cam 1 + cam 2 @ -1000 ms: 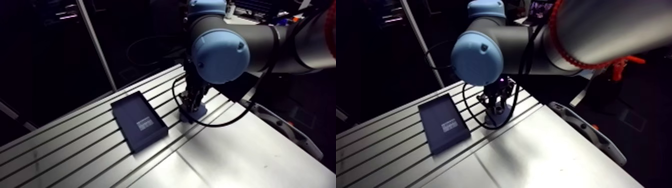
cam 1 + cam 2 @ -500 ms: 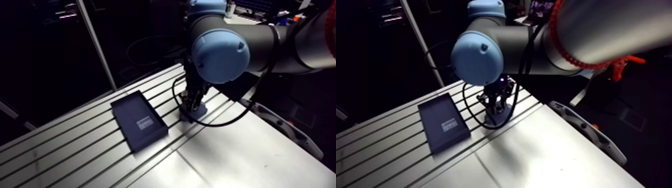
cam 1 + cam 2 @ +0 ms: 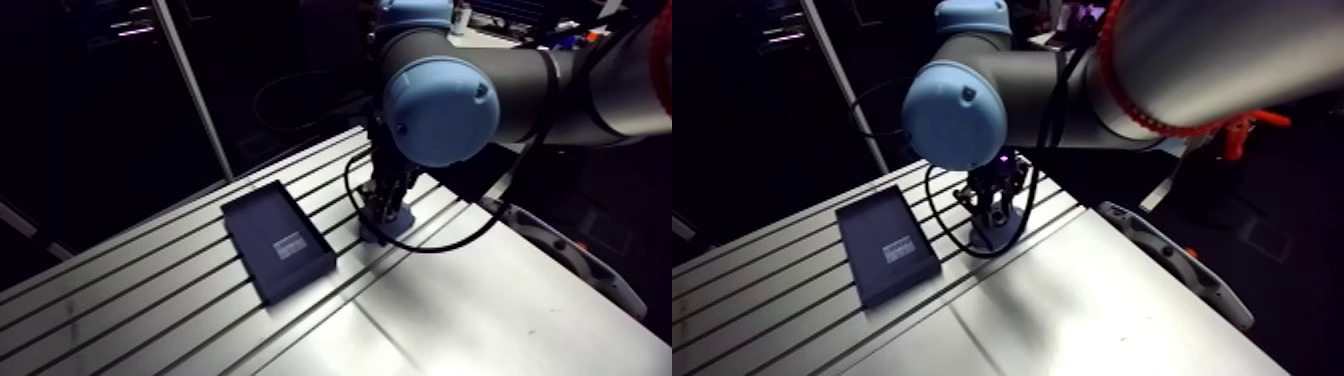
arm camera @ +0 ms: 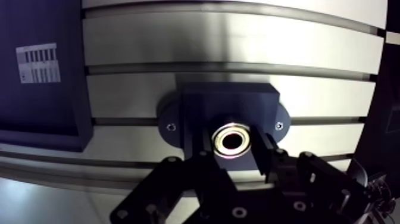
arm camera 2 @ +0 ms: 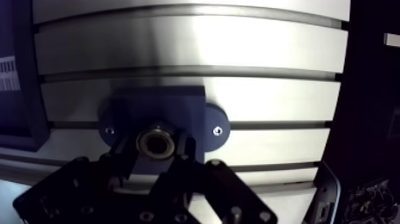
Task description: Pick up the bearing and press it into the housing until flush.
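bearing [image 4: 232, 140]: sits in the bore of the dark housing [image 4: 229, 98], which is fixed by two screws to the slotted table [image 4: 238, 42]. gripper [image 4: 233, 156]: narrow, pinching the bearing from both sides. step, as judged: pressing home. next: a straight push down, kept square, until the ring lies level with the housing face; flushness not readable here.

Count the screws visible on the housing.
2: one screw on the housing flange nearer the dark tray, another screw on the opposite flange. The gripper may hide others.
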`<state>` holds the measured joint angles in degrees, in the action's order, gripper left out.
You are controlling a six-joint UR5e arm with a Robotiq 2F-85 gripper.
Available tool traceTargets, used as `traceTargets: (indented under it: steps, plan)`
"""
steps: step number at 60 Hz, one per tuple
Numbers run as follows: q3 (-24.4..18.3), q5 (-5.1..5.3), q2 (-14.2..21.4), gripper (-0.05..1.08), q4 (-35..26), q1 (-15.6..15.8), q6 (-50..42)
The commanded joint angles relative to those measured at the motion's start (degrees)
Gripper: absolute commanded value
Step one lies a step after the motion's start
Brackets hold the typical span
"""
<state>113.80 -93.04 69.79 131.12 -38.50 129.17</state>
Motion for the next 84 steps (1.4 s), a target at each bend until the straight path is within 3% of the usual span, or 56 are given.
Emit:
traceTargets:
  steps: [1,38,54,56,57,58,59,61,84]
  plan:
    - [-0.2,0.01,0.0,0.64,-0.1,0.0,0.1]
    - [0.2,-1.65,-0.1,0.64,-0.4,0.0,0.2]
    - [0.3,-1.66,-0.1,0.63,-0.1,0.0,0.0]
    - [0.3,-1.74,-0.1,0.57,0.0,0.0,-0.1]
    - [0.3,-1.68,-0.1,0.36,-0.1,0.0,-0.1]
    - [0.3,-1.68,-0.1,0.36,-0.1,0.0,-0.1]
    - [0.3,-1.74,-0.1,0.07,-0.1,0.0,-0.1]
    - [0.3,-1.75,0.0,0.02,-0.1,0.0,-0.1]
    - [-0.3,-1.59,1.1,0.00,-0.4,-0.1,-1.0]
